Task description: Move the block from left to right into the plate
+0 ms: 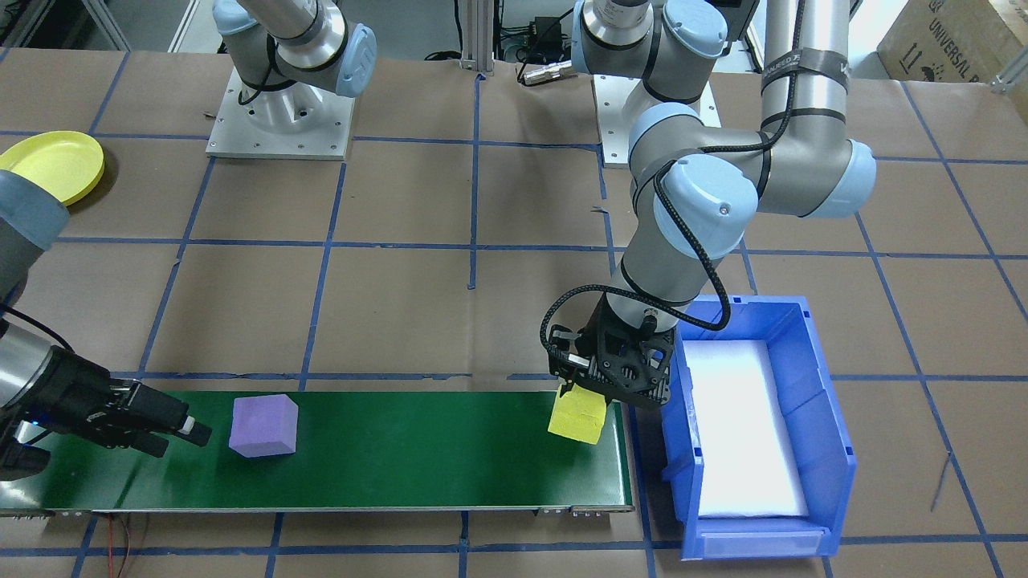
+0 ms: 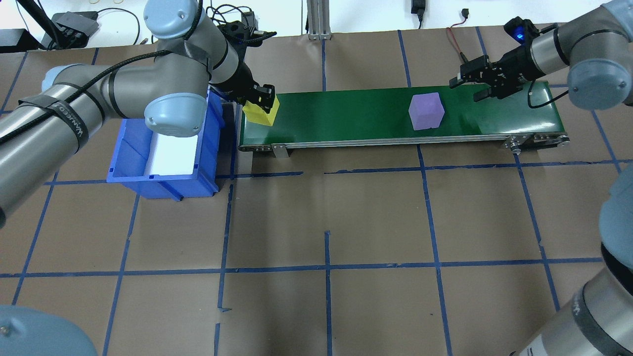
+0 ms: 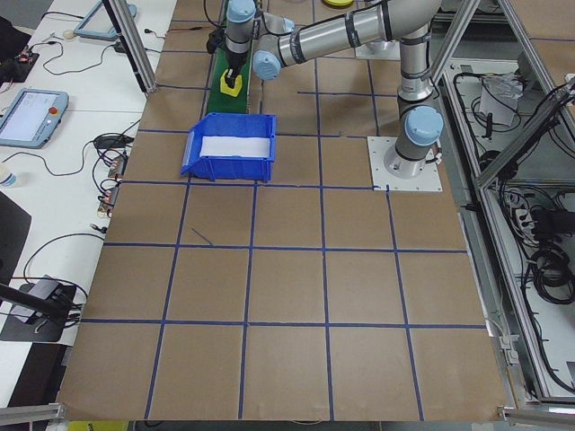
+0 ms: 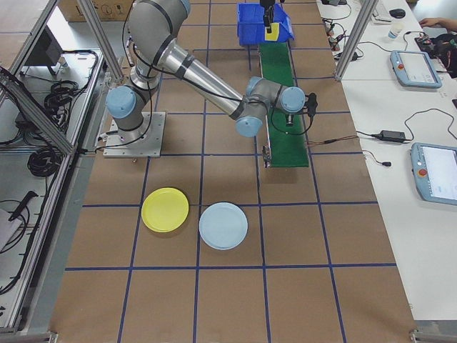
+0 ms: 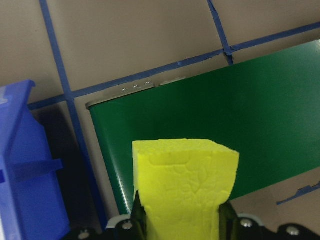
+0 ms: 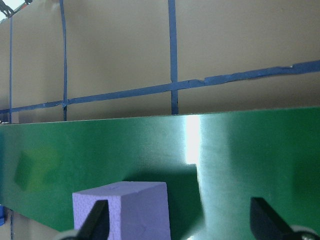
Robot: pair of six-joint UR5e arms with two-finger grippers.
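At the upper left of the overhead frame, the left gripper (image 2: 261,99) has its jaws clenched on a yellow foam block (image 2: 263,112) over the green conveyor belt (image 2: 356,116), while the right gripper (image 2: 462,83) hangs with jaws released near a purple foam cube (image 2: 426,111).

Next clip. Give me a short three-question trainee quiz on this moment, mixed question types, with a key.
1. True or false: the left gripper is shut on the yellow block.
2. Where is the purple block? A) in the blue bin B) on the green conveyor belt C) on the yellow plate
3. Fill in: the right gripper is ____ and holds nothing.

Key
1. True: it sits clamped between the fingers in the left wrist view.
2. B
3. open
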